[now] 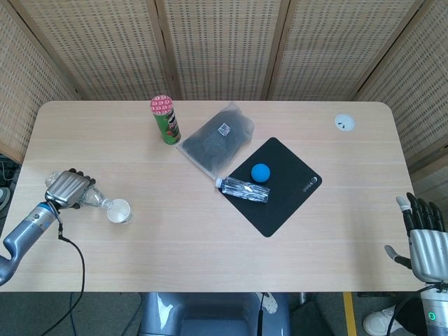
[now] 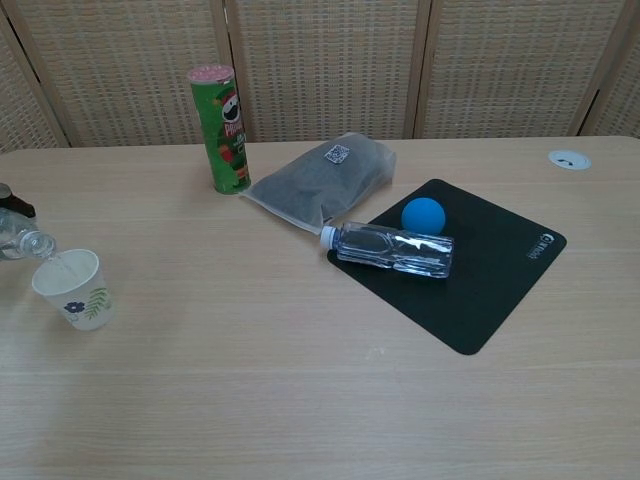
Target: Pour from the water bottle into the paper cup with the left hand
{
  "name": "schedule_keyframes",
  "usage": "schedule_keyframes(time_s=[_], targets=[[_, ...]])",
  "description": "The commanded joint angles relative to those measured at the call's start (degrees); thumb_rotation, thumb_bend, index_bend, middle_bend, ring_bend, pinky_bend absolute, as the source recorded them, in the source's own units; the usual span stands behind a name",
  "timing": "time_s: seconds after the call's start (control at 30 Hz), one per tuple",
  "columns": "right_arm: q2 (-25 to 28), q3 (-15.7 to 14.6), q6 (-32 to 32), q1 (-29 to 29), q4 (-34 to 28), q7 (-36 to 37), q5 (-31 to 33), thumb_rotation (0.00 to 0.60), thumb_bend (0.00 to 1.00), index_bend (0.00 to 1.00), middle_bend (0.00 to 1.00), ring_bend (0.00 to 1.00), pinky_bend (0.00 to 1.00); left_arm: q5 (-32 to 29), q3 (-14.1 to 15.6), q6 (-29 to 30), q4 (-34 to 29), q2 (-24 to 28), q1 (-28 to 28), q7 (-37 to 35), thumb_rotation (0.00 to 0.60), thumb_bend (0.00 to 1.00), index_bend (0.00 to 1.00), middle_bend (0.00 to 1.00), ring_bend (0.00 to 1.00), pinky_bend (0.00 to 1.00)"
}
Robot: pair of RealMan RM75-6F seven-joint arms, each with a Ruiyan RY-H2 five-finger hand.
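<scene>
My fingers are curled tight around the bottle, knuckles up in the head view, at the left side of the table, about midway front to back. My left hand holds the bottle tipped over, its body under my palm and its neck pointing right and slightly down toward the cup. My left forearm runs back from the wrist to the lower left, off the table edge, with a black cable hanging from it.

In the chest view only the bottle's neck and a dark sliver of my hand show at the left border. The mouth sits just above the cup's near rim, touching it or nearly so; I cannot tell which. A thin clear stream seems to run from the mouth into the cup, though it is faint at this size. The cup stands upright.

My right hand hangs off the table's near right corner, fingers straight, spread a little and pointing up, holding nothing.

Farther out on the table a green can stands upright, a dark bag lies beside it, and a black mat carries a blue ball and a second bottle lying on its side.
</scene>
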Motion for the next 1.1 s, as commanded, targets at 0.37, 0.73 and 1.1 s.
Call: schedule_keyframes(time_s=[0.37,0.73,1.1], targets=[[0.0,0.0,0.1,-0.1,0.0,-0.1,-0.1,0.6,0.0,0.0,0.0,0.0,0.0,-0.7,-0.4,1.2,-1.1,0.6,0.5,-0.5,0.6,0.61,0.7,0.54,0.37,0.41],[-0.1,-0.1,-0.1,0.0,-0.1,-0.6,-0.1,0.6,0.0,0.0,0.0,0.0,0.0,-0.5,-0.2,4.8,2.3,0.1,2.0,-14.3,0.6,0.61,0.7,0.54,0.37,0.41],[-0.4,-0.1,-0.2,0.0,-0.1,-1.2,-0.1,0.6,0.0,0.0,0.0,0.0,0.0,-1.6,-1.3,6.5,3.1,0.1,2.2,-33.7,0.6,0.61,0.7,0.54,0.37,0.41]])
